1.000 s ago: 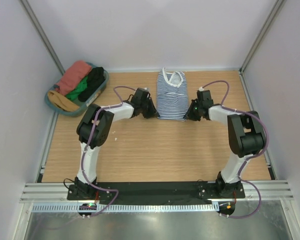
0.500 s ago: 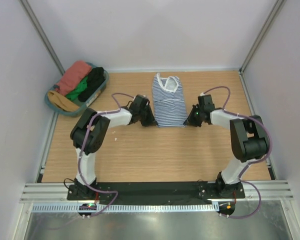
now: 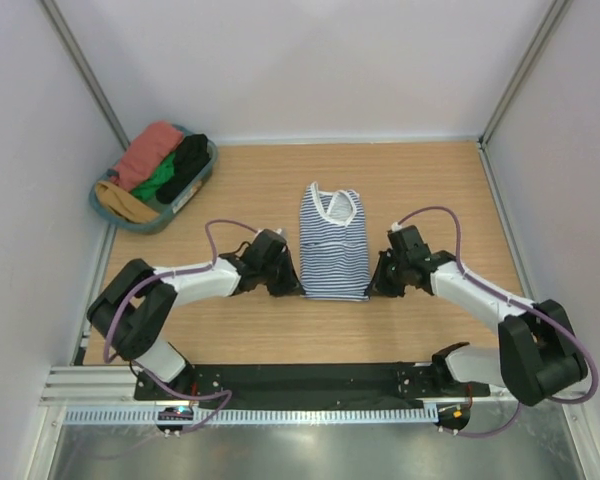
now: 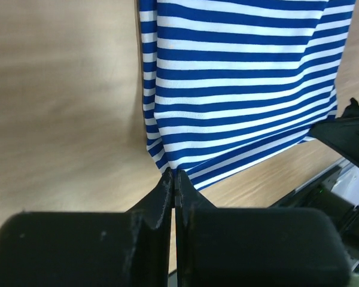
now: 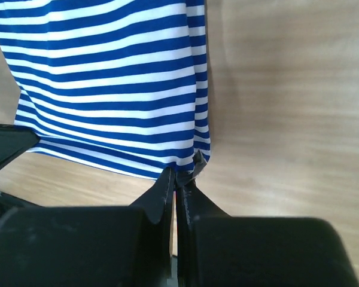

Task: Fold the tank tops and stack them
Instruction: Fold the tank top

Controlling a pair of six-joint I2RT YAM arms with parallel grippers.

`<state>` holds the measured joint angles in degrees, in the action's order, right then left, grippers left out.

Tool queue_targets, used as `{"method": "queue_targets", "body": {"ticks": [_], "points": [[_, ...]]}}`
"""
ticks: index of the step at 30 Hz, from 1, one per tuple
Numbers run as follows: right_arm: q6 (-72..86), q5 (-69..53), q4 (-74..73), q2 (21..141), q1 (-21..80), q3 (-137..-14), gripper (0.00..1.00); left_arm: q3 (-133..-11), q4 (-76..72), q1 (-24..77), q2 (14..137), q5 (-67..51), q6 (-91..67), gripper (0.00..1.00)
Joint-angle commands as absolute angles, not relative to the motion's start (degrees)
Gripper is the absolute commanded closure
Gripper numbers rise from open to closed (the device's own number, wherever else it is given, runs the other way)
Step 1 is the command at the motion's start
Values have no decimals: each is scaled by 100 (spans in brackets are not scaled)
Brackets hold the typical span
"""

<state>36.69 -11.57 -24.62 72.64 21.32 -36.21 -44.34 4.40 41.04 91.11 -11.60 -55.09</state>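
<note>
navy-and-white striped tank top [image 3: 333,245] is laid flat on the wooden table [image 3: 250,320], to the right of the laundry basket [image 3: 194,196] and nearer the arm bases than it. the white-trimmed neckline is turned to the far end and the hem to the near end. left gripper [image 4: 175,174] is closed on the hem corner on the basket's side, with striped cloth pinched between its fingertips. right gripper [image 5: 176,174] is closed likewise on the hem corner away from the basket. both arms are stretched low over the table. inside the basket, salmon-red cloth [image 3: 148,152], green cloth [image 3: 158,185], black cloth [image 3: 188,160] and tan cloth [image 3: 123,203] are heaped together.
</note>
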Motion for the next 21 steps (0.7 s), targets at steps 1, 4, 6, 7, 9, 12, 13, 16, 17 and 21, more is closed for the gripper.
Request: {"method": "queue_targets", "body": {"ticks": [1,4,6,7,9,12,13,16,17,21], "points": [[3981,-274,-3260,6672,2503,-3472,98,-3975,931,4280,8440,-528,-5625,100],[4183,-89,-3489,6110,2689,-3402,96,-3684,1054,4482,8044,-352,-5748,97],[4201,-88,-3577,5890,2751,-3366,83,-3578,1142,4578,7937,-273,-5792,94],[4201,-97,-3586,5880,2768,-3358,80,-3499,1186,4605,7893,-185,-5801,89],[4184,-88,-3638,5924,2856,-3392,75,-3437,1265,4658,7814,-123,-5844,79],[4166,-26,-3683,6073,2988,-3384,65,-3349,1318,4755,7708,-53,-5888,64],[4166,-26,-3691,6082,3023,-3375,62,-3340,1336,4772,7691,-53,-5923,64],[4184,202,-3639,6029,3076,-3261,53,-3331,1345,4930,7611,175,-6020,54],[4192,254,-3665,5986,3076,-3235,50,-3340,1336,5044,7585,271,-6064,52],[4210,491,-3604,6003,3076,-3234,48,-3497,1275,5387,7523,509,-6249,41]]}}
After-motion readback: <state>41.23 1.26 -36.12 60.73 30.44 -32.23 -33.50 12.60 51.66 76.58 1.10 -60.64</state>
